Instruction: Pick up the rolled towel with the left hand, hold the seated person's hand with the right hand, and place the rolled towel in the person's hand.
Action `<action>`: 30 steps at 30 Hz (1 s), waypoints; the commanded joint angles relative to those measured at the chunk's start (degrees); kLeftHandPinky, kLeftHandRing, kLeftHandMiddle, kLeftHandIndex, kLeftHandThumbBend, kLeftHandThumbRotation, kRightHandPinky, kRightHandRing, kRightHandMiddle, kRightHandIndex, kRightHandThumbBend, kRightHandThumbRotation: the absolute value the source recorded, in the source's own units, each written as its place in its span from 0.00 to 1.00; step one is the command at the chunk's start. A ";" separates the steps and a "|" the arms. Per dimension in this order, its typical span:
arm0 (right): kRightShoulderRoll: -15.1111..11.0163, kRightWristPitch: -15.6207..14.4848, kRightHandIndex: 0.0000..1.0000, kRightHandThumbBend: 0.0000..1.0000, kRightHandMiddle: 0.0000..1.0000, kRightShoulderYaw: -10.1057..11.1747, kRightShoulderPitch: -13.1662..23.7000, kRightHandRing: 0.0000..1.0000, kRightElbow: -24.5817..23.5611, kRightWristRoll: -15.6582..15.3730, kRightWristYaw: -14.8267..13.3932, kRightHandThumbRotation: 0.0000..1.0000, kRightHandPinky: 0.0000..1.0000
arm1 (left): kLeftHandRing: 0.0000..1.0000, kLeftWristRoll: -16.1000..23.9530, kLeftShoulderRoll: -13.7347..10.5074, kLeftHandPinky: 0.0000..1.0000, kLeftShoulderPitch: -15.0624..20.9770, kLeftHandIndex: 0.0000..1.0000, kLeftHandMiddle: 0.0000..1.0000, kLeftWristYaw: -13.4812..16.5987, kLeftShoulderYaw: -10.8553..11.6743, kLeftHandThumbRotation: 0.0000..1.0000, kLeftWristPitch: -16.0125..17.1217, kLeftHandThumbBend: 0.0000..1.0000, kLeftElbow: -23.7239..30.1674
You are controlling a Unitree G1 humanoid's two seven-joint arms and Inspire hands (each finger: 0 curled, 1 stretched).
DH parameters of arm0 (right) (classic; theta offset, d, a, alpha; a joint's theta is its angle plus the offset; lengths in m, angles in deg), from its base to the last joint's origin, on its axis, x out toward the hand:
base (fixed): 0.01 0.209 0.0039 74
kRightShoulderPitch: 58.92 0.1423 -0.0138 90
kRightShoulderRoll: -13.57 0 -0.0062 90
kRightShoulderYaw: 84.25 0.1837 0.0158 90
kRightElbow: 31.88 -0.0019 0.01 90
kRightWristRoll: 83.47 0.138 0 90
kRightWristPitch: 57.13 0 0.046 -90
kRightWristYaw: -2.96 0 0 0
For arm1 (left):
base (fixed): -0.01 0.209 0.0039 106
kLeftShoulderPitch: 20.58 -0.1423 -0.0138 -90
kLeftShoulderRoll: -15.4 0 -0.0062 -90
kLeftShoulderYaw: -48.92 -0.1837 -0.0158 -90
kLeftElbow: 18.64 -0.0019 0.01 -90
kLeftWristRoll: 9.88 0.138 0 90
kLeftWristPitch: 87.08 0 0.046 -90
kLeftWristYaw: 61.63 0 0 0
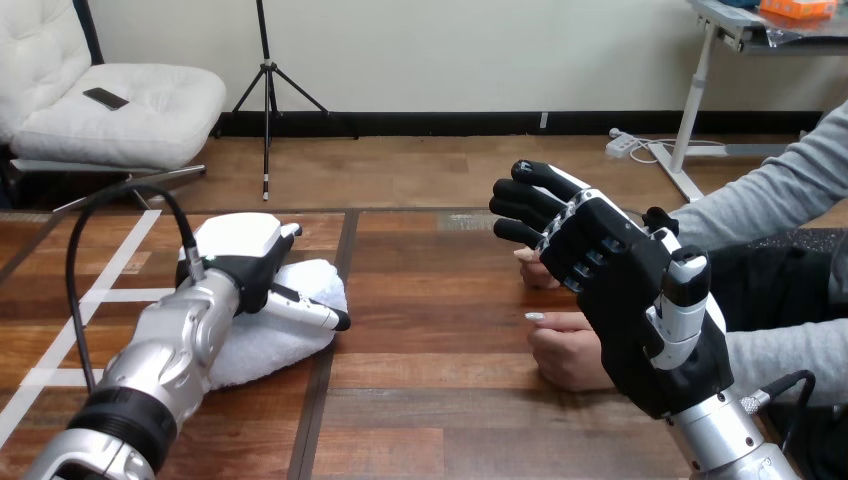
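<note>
Where left hand [243,255] rests — rolled towel [285,345] lies.

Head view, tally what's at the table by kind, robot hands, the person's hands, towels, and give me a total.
Robot hands: 2, the left hand on top of the towel, the right hand raised in front of the person's hands.
Person's hands: 2, the near hand, and the far hand mostly hidden behind the right hand.
Rolled towel: 1, white.
Total: 5

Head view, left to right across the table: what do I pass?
Left arm → rolled towel, left hand over it → bare wood → right hand, overlapping the person's hands → person's grey sleeve.
</note>
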 commanded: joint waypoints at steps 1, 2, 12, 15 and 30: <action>0.12 1.01 0.83 1.00 0.83 0.76 3.09 0.85 -1.53 0.61 -0.70 1.00 0.84 | 0.97 -0.67 -2.22 0.99 2.52 0.94 0.97 -3.48 -0.18 0.69 -1.07 1.00 5.35; 0.11 0.96 0.83 1.00 0.83 0.75 3.05 0.85 -1.62 0.55 -0.81 1.00 0.84 | 0.96 -0.78 -2.27 0.99 2.40 0.94 0.97 -4.04 -0.10 0.69 -1.27 1.00 5.80; -0.01 1.12 0.82 1.00 0.83 0.73 2.92 0.84 -1.65 0.54 -1.16 1.00 0.83 | 0.95 -1.73 -2.73 0.98 1.50 0.94 0.96 -9.70 0.28 0.70 -3.41 1.00 9.82; -0.06 1.07 0.82 1.00 0.82 0.72 2.92 0.84 -1.61 0.73 -1.03 1.00 0.82 | 0.95 -1.77 -2.80 0.97 1.20 0.93 0.95 -10.50 0.28 0.71 -4.03 1.00 10.78; 0.00 1.06 0.82 1.00 0.83 0.90 3.00 0.84 -1.43 1.04 -1.00 1.00 0.81 | 0.91 -2.59 -2.75 0.93 0.59 0.90 0.92 -12.97 0.16 0.70 -6.41 1.00 13.20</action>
